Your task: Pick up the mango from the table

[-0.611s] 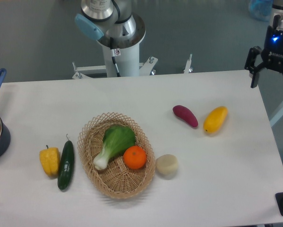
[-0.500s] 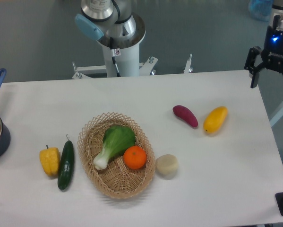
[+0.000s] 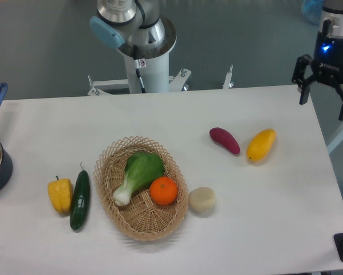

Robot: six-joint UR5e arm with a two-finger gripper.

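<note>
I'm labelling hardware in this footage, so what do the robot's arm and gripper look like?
The gripper is black, with two dark fingers and a small blue light glowing on its body, under a silver-grey wrist. The arm's base is a silver-white column with a light blue joint cap and a thin dark cable running down it.

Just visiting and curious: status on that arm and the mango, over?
Gripper open, empty, above the table's far right corner. Mango lying untouched on the table. Sweet potato close beside it, not touching.
</note>
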